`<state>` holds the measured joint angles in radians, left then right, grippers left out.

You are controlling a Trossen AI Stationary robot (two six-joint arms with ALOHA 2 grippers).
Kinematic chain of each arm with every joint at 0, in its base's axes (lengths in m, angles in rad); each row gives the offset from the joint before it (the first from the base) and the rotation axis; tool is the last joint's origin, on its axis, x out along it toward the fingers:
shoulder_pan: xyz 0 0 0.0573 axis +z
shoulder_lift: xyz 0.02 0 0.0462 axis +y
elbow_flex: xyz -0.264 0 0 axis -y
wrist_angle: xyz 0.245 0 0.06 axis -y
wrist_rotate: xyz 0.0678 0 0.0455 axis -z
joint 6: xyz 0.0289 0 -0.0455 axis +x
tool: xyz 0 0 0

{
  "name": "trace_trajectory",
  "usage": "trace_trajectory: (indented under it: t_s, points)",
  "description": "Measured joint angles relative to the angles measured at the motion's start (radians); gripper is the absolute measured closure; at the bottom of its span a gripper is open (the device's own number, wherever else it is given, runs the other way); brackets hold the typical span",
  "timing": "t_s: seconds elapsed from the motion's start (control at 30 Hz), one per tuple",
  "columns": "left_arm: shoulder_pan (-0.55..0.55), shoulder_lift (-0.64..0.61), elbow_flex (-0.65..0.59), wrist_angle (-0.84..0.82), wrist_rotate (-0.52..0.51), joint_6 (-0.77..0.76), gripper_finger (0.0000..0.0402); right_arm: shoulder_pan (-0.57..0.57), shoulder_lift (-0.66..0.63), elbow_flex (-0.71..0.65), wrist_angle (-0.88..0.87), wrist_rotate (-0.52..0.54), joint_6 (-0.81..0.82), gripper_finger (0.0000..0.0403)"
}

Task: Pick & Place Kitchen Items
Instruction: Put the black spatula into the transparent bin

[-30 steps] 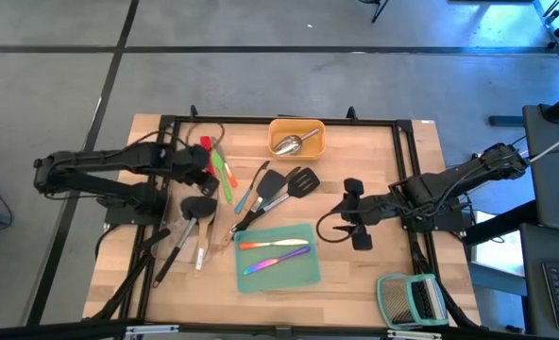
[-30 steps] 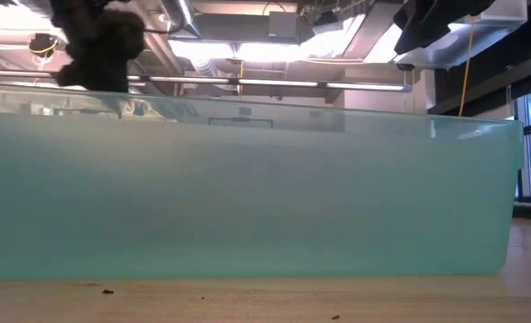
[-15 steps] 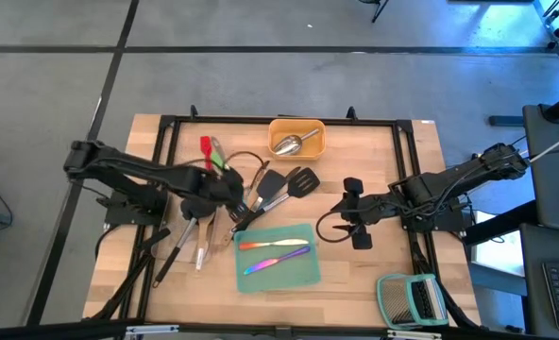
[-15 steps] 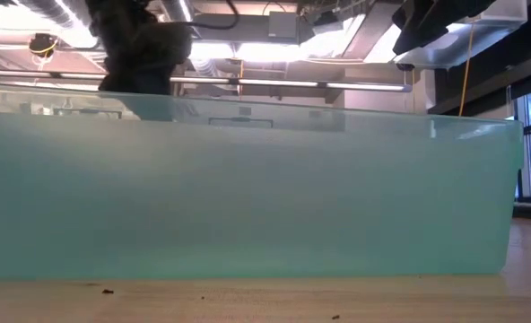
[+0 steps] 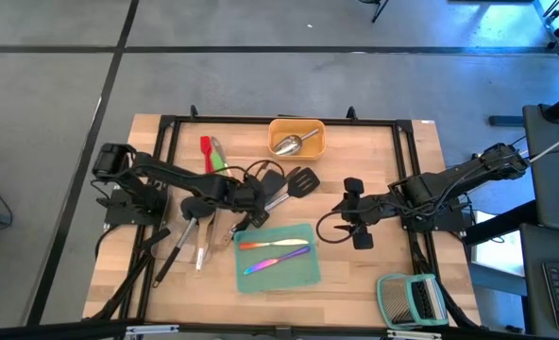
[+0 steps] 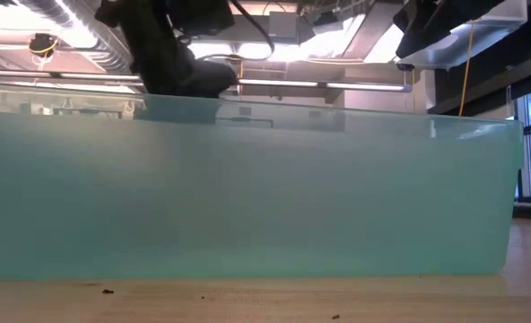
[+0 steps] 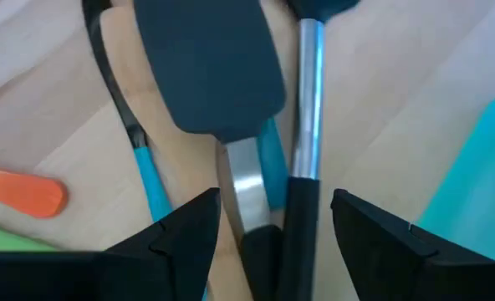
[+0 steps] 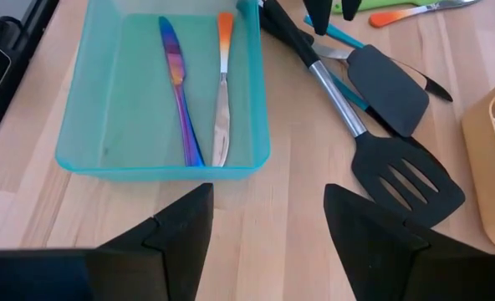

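Observation:
My left gripper (image 5: 252,210) (image 7: 273,242) is open and tipped down over the handles of the black spatula (image 7: 214,67) and the black slotted turner (image 5: 303,179), which lie side by side on the wood. Its fingers stand on either side of both handles (image 7: 302,167) without touching them. My right gripper (image 5: 357,213) (image 8: 268,242) is open with nothing between its fingers, above the table right of the teal tray (image 5: 298,269). An iridescent knife and an orange-handled knife lie in that tray. A steel scoop (image 5: 292,144) lies in the yellow tray (image 5: 319,132).
Red and green tools (image 5: 210,151) lie at the far left, and dark spoons and a wooden spoon (image 5: 200,227) at the near left. A blue-handled tool (image 7: 151,184) lies beside the spatulas. A green-framed grater (image 5: 412,298) stands at the near right. The teal tray's wall (image 6: 248,188) fills the low view.
My left gripper has gone from above the red and green tools toward the table's right edge and down, and now stands over the black spatulas' handles. My right arm has kept still.

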<state>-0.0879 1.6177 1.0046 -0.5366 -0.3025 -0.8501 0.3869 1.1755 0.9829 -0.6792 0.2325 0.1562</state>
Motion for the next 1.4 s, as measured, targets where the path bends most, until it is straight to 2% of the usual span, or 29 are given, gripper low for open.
trace_trajectory:
  t_s: [0.33, 0.53, 1.07, 1.4]
  points:
    - [-0.01, 0.089, 0.0, 0.025, -0.035, -0.008, 0.0187, 0.002, 0.0, 0.0, -0.036, 0.0, 0.011, 0.0171]
    - [0.015, 0.091, 0.0, 0.056, -0.088, 0.002, 0.0187, 0.002, 0.0, 0.0, -0.036, 0.0, 0.003, 0.0171]
    - [0.033, 0.106, 0.0, 0.073, -0.072, 0.018, 0.0187, 0.002, 0.0, 0.0, -0.036, 0.001, -0.011, 0.0171]
    - [0.034, 0.191, 0.0, 0.106, -0.068, 0.015, 0.0187, 0.002, 0.0, 0.0, -0.036, 0.001, -0.014, 0.0171]
